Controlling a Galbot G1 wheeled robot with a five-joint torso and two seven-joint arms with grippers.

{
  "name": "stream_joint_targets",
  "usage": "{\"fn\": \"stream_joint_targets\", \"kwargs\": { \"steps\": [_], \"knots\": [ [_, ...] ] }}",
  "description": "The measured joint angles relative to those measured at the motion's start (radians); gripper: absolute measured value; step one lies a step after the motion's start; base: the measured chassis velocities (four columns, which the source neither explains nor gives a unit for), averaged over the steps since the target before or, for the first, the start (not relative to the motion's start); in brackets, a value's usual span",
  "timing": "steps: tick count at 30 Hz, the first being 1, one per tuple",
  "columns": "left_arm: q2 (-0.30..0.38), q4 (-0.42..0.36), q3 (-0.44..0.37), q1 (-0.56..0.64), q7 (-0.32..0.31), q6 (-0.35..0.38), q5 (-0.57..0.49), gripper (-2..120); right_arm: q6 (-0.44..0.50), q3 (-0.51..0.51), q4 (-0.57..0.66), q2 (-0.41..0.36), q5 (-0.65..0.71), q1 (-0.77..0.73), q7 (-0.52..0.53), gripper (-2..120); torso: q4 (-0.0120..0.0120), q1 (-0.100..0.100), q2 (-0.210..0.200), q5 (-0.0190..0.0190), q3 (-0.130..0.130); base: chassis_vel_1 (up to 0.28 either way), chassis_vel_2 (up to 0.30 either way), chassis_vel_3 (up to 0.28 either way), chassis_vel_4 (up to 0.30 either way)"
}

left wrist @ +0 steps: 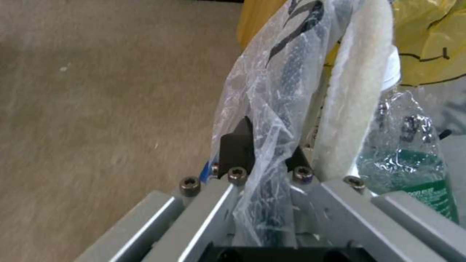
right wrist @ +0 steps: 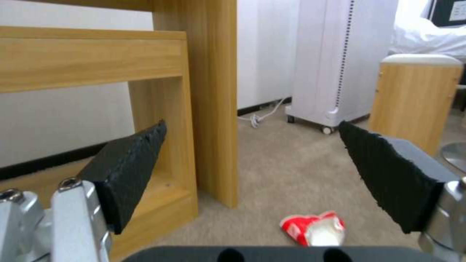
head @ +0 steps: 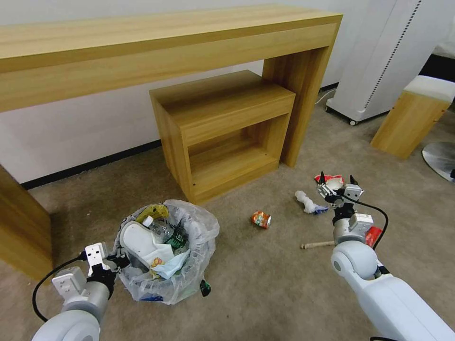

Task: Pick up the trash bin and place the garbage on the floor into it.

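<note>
The trash bin [head: 167,284], a small bin lined with a crinkly clear bag, stands on the carpet holding a white slipper [head: 139,239], a green-label bottle [head: 173,237] and a yellow wrapper [head: 154,211]. My left gripper [head: 120,259] is shut on the bin's near-left rim; in the left wrist view it [left wrist: 267,154] pinches the bag beside the slipper [left wrist: 359,91] and bottle [left wrist: 417,178]. My right gripper [head: 337,183] is open and level, well above the floor; a red wrapper [head: 330,180] lies on the floor farther ahead, well below its spread pads [right wrist: 129,174]. Crumpled paper [head: 304,201], a crushed can [head: 261,219] and a wooden stick [head: 316,245] lie nearby.
A long wooden desk [head: 166,42] spans the back, with a low wooden shelf unit [head: 222,128] under it and a desk leg [head: 23,227] at the left. A white wheeled appliance [head: 379,61], a wooden stool [head: 412,118] and a metal disc base [head: 441,158] stand at the right.
</note>
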Motion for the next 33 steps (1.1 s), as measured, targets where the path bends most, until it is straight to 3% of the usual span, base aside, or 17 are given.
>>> {"fn": "stream_joint_targets", "kwargs": {
  "steps": [10,21,28,33],
  "knots": [
    [-0.004,0.012,0.005,-0.009,0.000,-0.001,0.000,1,0.018,-0.022,-0.015,0.003,-0.001,0.011,-0.013,100,0.0001,0.000,0.000,0.0003,0.000,-0.182,0.201,0.189,-0.184],
    [0.004,0.017,0.000,-0.013,0.000,-0.001,-0.008,1,0.009,-0.068,-0.031,0.008,0.046,0.039,-0.013,100,-0.0001,0.000,0.000,-0.0001,0.000,0.000,0.000,0.000,0.000],
    [0.001,0.027,0.001,-0.015,0.000,-0.003,-0.008,1,-0.109,-0.137,-0.040,0.020,0.188,0.057,0.043,100,0.0000,0.000,0.000,-0.0002,0.000,0.000,0.000,0.000,0.000],
    [-0.004,0.035,0.007,-0.019,0.001,-0.004,-0.005,1,-0.245,-0.185,-0.048,0.042,0.350,0.078,0.088,100,0.0000,0.000,0.000,0.0000,0.000,0.000,0.000,0.000,0.000]
  ]
}}
